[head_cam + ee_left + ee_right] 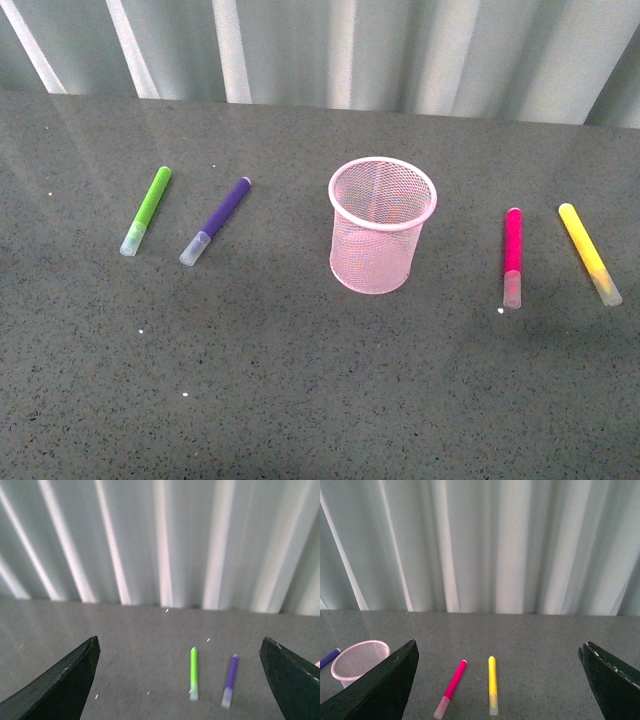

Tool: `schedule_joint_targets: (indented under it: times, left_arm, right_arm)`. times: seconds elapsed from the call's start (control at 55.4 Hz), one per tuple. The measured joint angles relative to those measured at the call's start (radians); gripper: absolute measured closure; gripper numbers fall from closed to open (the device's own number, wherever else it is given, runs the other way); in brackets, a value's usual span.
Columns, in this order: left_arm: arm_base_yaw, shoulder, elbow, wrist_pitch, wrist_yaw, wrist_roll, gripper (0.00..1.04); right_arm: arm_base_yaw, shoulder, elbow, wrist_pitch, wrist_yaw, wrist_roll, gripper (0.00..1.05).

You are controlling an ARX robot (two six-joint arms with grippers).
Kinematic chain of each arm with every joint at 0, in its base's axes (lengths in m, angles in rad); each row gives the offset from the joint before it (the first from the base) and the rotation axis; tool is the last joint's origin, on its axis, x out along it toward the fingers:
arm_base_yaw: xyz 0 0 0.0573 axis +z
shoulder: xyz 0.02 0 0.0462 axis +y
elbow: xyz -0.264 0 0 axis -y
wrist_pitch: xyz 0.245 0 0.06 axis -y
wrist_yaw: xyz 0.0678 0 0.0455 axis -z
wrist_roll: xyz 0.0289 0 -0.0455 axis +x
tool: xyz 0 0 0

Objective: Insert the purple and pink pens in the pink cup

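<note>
The pink cup (382,225) stands upright at the table's middle, a light pink mesh cup with nothing in it. The purple pen (216,220) lies flat to its left, the pink pen (513,256) flat to its right. Neither arm shows in the front view. In the left wrist view my left gripper (180,680) is open, well back from the purple pen (230,680). My right gripper (497,682) is open too in its wrist view, held back from the pink pen (451,687), with the pink cup (357,661) off to one side.
A lime-green marker (147,210) lies left of the purple pen. A yellow marker (589,253) lies right of the pink pen, near the table's right side. Pleated grey curtain (330,50) runs along the far edge of the grey speckled table (300,380).
</note>
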Motion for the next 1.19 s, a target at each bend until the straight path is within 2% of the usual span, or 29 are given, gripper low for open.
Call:
schedule_joint_targets:
  times: [0.09,0.253,0.325,0.542,0.704,1.192]
  left_arm:
    - [0.006,0.281,0.148,0.097,0.119,0.047,0.07]
    - [0.018,0.657,0.330,0.034,0.284,0.056,0.07]
    - [0.021,0.803,0.405,0.021,0.283,0.063,0.07]
    - [0.039,1.152,0.641,-0.135,0.370,0.071,0.07]
    - [0.039,1.280,0.724,-0.213,0.398,0.071,0.07]
    - [0.041,1.584,0.953,-0.277,0.453,0.074,0.07]
  right_arm:
    - [0.000,0.000,0.000,0.000,0.000,0.000,0.07]
    - [0.000,0.000,0.000,0.000,0.000,0.000,0.07]
    - [0.000,0.000,0.000,0.000,0.000,0.000,0.07]
    - [0.000,0.000,0.000,0.000,0.000,0.000,0.07]
    - [0.000,0.000,0.000,0.000,0.000,0.000,0.07]
    - [0.000,0.000,0.000,0.000,0.000,0.000,0.07]
